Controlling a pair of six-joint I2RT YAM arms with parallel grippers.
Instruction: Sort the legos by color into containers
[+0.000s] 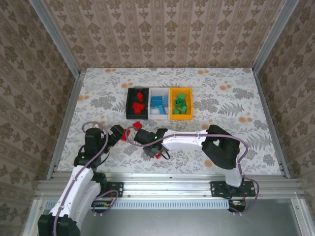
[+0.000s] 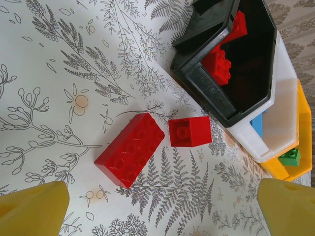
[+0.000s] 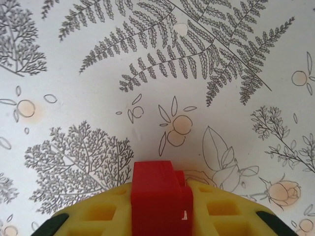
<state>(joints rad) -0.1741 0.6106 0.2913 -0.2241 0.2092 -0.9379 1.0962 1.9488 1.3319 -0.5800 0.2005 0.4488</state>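
Red brick (image 3: 156, 194) sits pinched betw. the right gripper's (image 1: 154, 150) yellow pads, low over the tablecloth, on the near side of the bins. Pick step looks done; release comes next. It belongs w/ the other reds in the black bin (image 1: 128, 103); blues fill the white bin (image 1: 158, 115), greens the orange bin (image 1: 181, 116). Next move: release. Left gripper (image 2: 160, 210) hangs spread wide over two loose reds, long brick (image 2: 130, 150) and square brick (image 2: 189, 131), near the black bin. Risk: arms crossing.
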